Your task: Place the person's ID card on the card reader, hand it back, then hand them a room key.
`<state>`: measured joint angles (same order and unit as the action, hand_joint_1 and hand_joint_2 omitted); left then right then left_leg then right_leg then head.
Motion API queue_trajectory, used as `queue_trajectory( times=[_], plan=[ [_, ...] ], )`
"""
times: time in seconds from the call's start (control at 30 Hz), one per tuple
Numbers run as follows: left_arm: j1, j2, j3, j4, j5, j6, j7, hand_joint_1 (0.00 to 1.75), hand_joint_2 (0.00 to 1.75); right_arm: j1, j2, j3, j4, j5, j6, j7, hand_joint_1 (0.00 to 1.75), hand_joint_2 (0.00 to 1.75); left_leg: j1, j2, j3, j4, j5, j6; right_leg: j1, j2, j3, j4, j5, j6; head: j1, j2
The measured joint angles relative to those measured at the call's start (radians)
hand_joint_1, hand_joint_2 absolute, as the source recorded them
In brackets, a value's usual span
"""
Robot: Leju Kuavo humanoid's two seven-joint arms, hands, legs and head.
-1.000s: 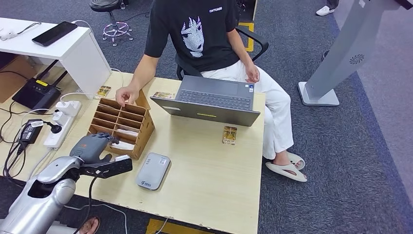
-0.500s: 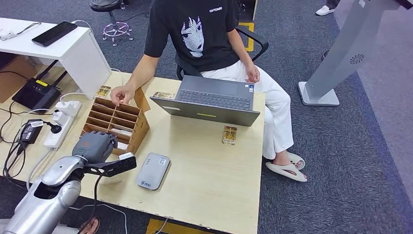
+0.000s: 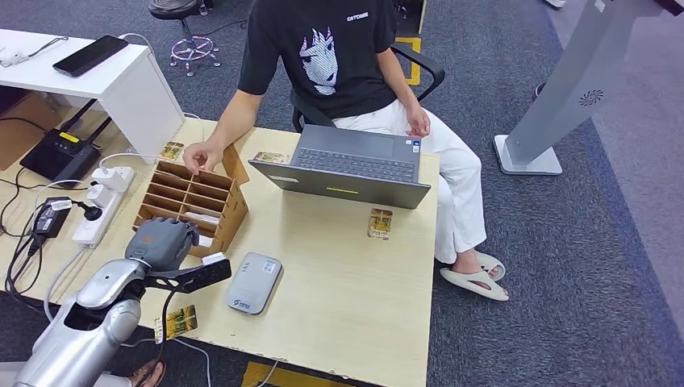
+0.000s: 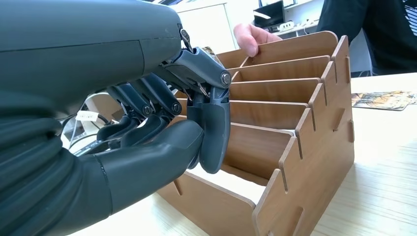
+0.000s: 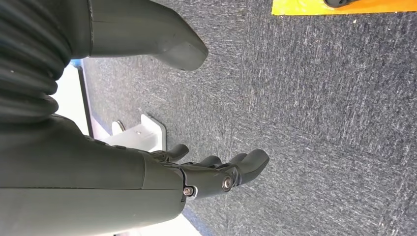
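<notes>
My left hand (image 3: pixel 160 243) hovers at the near end of the wooden card rack (image 3: pixel 196 202). In the left wrist view its thumb and fingers (image 4: pixel 212 129) are curled together, tips down in the nearest slot just above a white card (image 4: pixel 223 180). No card shows between them. The grey card reader (image 3: pixel 253 282) lies right of the hand with nothing on it. A patterned card (image 3: pixel 380 223) lies near the laptop, another (image 3: pixel 179 321) at the table's front edge by my forearm. My right hand (image 5: pixel 216 173) hangs over carpet, fingers apart and holding nothing.
A seated person rests a hand (image 3: pixel 202 156) on the rack's far end. An open laptop (image 3: pixel 352 168) stands at the back of the table (image 3: pixel 339 298). A power strip (image 3: pixel 102 201) and cables lie left. More cards (image 3: pixel 269 157) lie behind the rack.
My left hand has pushed a little further into the rack's near end, and the rack has shifted slightly away. A card has newly appeared at the front edge.
</notes>
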<state>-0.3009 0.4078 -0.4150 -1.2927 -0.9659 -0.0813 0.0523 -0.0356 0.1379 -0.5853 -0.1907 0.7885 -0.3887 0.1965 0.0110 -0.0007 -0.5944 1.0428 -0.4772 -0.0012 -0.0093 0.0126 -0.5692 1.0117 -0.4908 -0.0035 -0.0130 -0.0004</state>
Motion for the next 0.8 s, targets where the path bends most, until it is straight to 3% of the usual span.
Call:
queue_trajectory(
  times=[0.17, 0.3, 0.53, 0.77, 0.8],
  plan=[
    [0.000, -0.002, 0.000, 0.000, 0.000, 0.000, 0.000, 1.75, 1.75, 0.000, 0.000, -0.001, 0.000, 0.000, 0.000, 0.000, 0.00, 1.75, 0.000, 0.000, 0.000, 0.000, 0.000, 0.000, 0.000, 0.000, 0.000, 0.000, 0.000, 0.000, 0.000, 0.000],
    [0.000, -0.006, 0.000, 0.001, -0.004, 0.012, 0.000, 0.06, 1.75, 0.000, 0.000, -0.003, 0.000, 0.001, 0.000, 0.000, 0.00, 1.75, 0.000, 0.000, 0.000, 0.000, 0.000, 0.000, 0.000, 0.000, 0.000, 0.000, 0.000, 0.000, 0.000, 0.000],
    [0.023, -0.038, 0.001, -0.030, -0.087, 0.112, 0.037, 0.00, 1.75, 0.000, 0.000, -0.014, 0.000, 0.006, 0.000, 0.000, 0.00, 1.75, 0.000, 0.000, 0.000, 0.000, 0.000, 0.000, 0.000, 0.000, 0.000, 0.000, 0.000, 0.000, 0.000, 0.000],
    [0.053, -0.063, 0.009, -0.088, -0.128, 0.142, 0.054, 0.00, 1.75, 0.001, 0.001, -0.029, 0.000, 0.008, 0.000, -0.003, 0.00, 1.75, 0.000, 0.000, 0.000, 0.000, 0.000, 0.000, 0.000, -0.001, 0.000, 0.000, 0.000, 0.000, 0.000, 0.000],
    [0.057, -0.067, 0.012, -0.095, -0.132, 0.143, 0.055, 0.00, 1.31, 0.001, 0.002, -0.030, 0.000, 0.009, 0.000, -0.004, 0.00, 1.75, 0.000, 0.000, 0.000, 0.000, 0.000, 0.000, 0.000, -0.001, 0.000, 0.000, 0.000, 0.000, 0.000, 0.000]
  ],
)
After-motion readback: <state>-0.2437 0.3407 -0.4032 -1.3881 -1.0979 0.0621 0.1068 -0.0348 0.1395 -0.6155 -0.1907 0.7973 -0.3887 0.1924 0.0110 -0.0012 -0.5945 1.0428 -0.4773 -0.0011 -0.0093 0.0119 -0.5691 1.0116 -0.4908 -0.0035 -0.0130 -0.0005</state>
